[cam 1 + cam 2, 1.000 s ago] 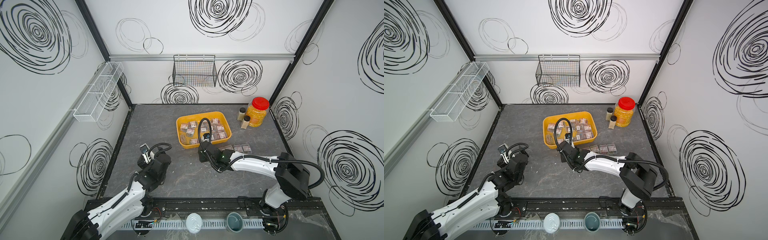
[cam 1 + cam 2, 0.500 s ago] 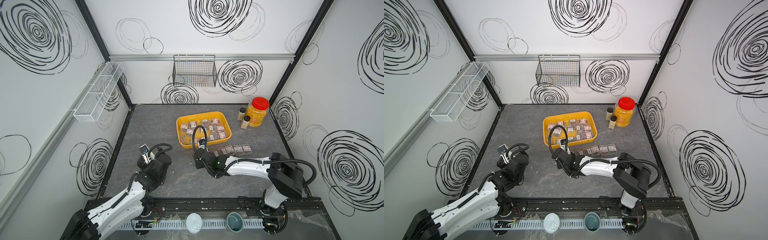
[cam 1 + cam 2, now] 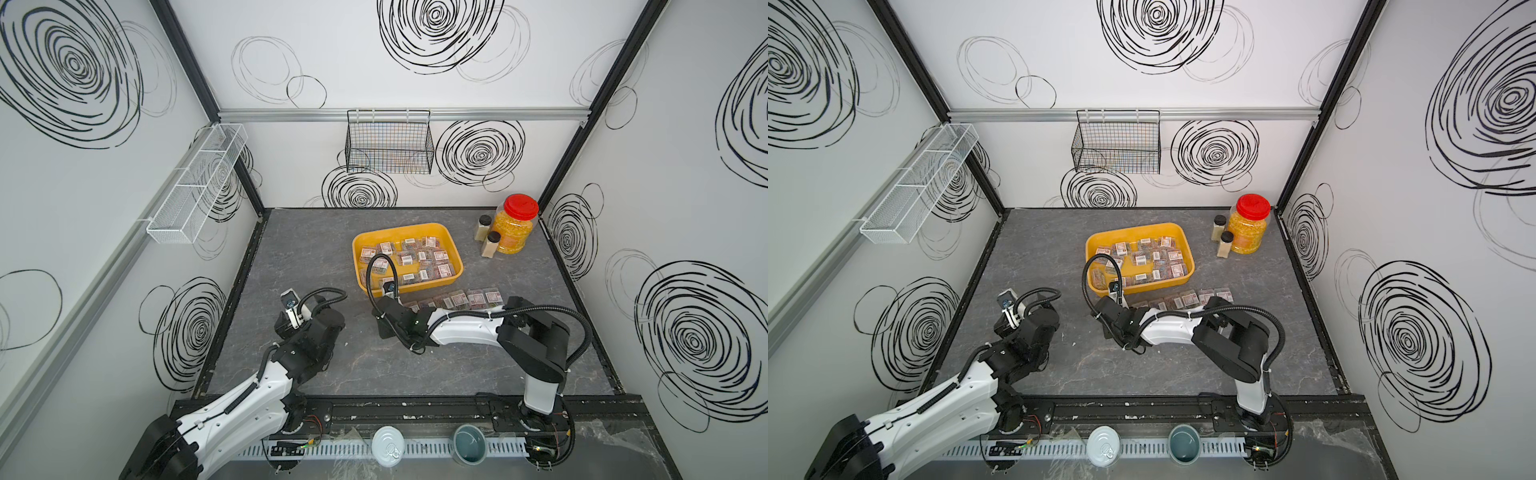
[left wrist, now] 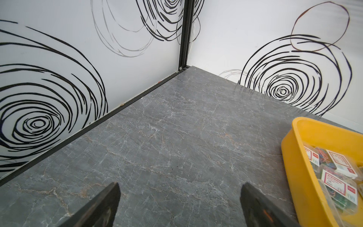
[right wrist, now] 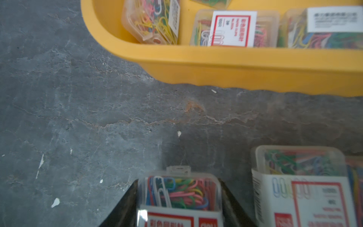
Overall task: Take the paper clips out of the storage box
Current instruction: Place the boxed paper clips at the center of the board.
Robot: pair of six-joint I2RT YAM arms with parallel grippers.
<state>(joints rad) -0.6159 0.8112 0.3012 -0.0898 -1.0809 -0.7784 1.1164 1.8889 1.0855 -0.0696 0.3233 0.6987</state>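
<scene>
The yellow storage box stands mid-table with several clear cases of paper clips in it. More cases lie in a row on the table in front of it. In the right wrist view my right gripper is shut on one case of coloured clips. It sits low over the table, beside another case and short of the box wall. My left gripper is open over bare table, with the box off to one side.
A red-lidded jar and two small bottles stand at the back right. A black wire basket hangs on the back wall and a white mesh rack on the left wall. A tin and a grey cup sit at the front rail.
My right arm has drawn back from the box edge toward the front and a little left, ending at the left end of the row. The left arm has not moved.
</scene>
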